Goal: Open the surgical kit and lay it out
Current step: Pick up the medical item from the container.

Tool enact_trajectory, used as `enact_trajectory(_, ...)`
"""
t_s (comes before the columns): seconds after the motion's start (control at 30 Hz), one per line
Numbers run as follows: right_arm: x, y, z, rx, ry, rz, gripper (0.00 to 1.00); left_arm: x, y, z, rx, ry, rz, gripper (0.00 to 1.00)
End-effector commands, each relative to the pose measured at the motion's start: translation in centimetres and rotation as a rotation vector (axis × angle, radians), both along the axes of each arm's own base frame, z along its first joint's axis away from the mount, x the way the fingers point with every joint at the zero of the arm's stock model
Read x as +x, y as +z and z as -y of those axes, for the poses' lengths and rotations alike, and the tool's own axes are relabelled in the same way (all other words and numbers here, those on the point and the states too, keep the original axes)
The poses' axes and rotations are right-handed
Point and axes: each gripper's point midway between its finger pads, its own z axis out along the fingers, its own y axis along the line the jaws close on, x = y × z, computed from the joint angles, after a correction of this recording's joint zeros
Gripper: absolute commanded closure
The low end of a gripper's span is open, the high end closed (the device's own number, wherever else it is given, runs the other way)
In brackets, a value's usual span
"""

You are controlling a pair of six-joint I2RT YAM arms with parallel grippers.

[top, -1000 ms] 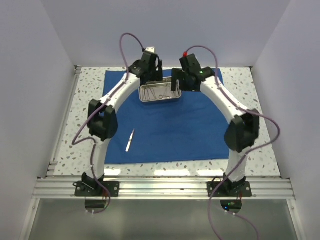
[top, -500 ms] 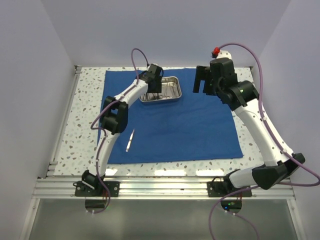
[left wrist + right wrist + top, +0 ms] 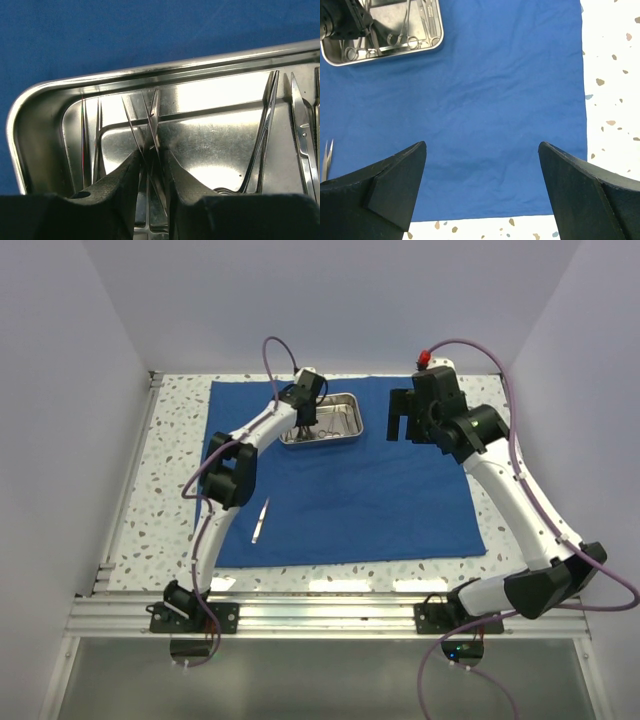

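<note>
White links (image 3: 513, 495), black joints (image 3: 232, 472), purple cables (image 3: 267, 352); left hand (image 3: 152, 155) and right hand (image 3: 482, 146) black.

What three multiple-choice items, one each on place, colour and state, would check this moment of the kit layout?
1. Where do the loose tweezers lie?
A. in the tray
B. on the cloth
C. on the bare table

2. What colour is the cloth?
A. green
B. blue
C. white

3. How is the right gripper?
A. shut on a clamp
B. shut on the cloth
C. open and empty

Key:
1 B: they lie on the cloth, apart from the tray.
2 B: it is royal blue in every view.
3 C: its fingers stand wide apart with nothing between them.
</note>
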Motion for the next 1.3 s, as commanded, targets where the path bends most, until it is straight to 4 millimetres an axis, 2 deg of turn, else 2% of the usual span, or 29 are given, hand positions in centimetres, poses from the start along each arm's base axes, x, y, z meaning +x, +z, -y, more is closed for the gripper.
enact_trajectory(0.0, -1.1, 1.0, 1.0, -0.015, -0.005, 0.023, 0.01, -1.6, -0.8, -0.8, 0.042, 0.016, -0.050, 0.71)
enact_trajectory(0.13, -1.3, 0.6, 1.1, -0.019, -0.006, 0.016, 0.01, -1.3, 0.5, -0.7, 0.037, 0.015, -0.020, 0.72)
enact_trajectory(0.27, -1.4, 0.6, 1.1, -0.015, -0.005, 0.017, 0.01, -1.0, 1.5, -1.2, 0.051, 0.040, 0.004, 0.79)
enact_trajectory(0.33, -1.4, 0.6, 1.2, -0.016, -0.007, 0.019, 0.01, -0.8, 2.1, -1.3, 0.057, 0.044, 0.021, 0.88)
enact_trajectory(0.47, -1.4, 0.5, 1.2, -0.019, -0.007, 0.014, 0.01, -0.2, 3.4, -1.4, 0.064, 0.048, 0.058, 1.00)
enact_trajectory(0.63, -1.5, 0.5, 1.1, -0.014, -0.005, 0.014, 0.01, 0.9, 5.8, -1.3, 0.063, 0.045, 0.100, 1.00)
enact_trajectory(0.93, -1.3, 0.6, 0.7, 0.003, 0.000, 0.017, 0.01, 2.7, 13.1, -1.9, -0.037, 0.040, 0.235, 0.98)
enact_trajectory(1.03, -1.1, 0.8, 0.5, 0.008, 0.003, 0.020, 0.01, 3.1, 14.8, -2.5, -0.065, 0.035, 0.261, 0.98)
enact_trajectory(1.13, -1.0, 0.8, 0.3, 0.015, 0.008, 0.019, 0.01, 2.9, 17.4, -2.8, -0.098, 0.011, 0.291, 0.98)
enact_trajectory(1.23, -0.8, 0.8, 0.1, 0.028, 0.012, 0.021, 0.01, 2.0, 18.6, -2.6, -0.118, -0.071, 0.273, 1.00)
enact_trajectory(1.27, -0.7, 0.8, -0.1, 0.034, 0.013, 0.022, 0.01, 1.2, 18.3, -2.4, -0.123, -0.103, 0.245, 1.00)
